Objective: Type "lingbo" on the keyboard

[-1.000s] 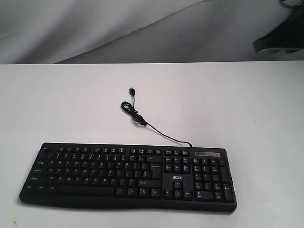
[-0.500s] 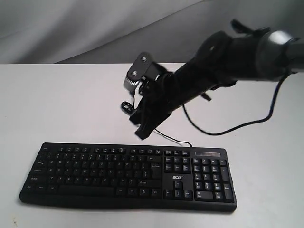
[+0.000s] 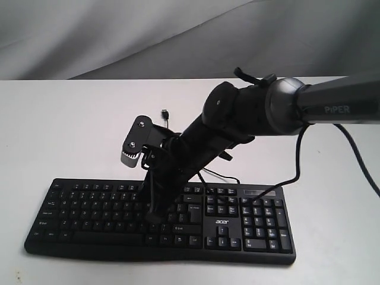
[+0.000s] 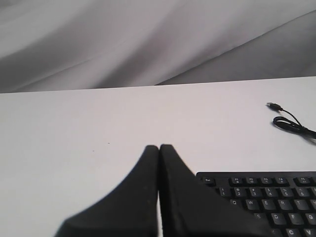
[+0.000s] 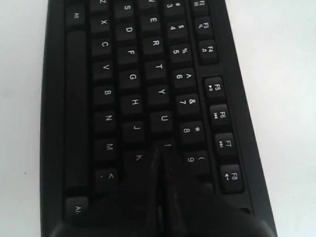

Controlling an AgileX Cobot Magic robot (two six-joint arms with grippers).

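The right arm (image 3: 255, 110) has dropped; its fingers (image 3: 155, 208), pressed together, reach the keyboard (image 3: 83, 217) mid-rows

Around the action there's a plain white flat tabletop (image 3: 65, 124), smooth and matte, filling the whole lower part of the exterior view and running back to a straight far edge. Right behind that edge hangs a grey draped fabric backdrop (image 3: 107, 35), soft folds sweeping diagonally across it, paler on the left, darker towards the right, and the left wrist view catches it too
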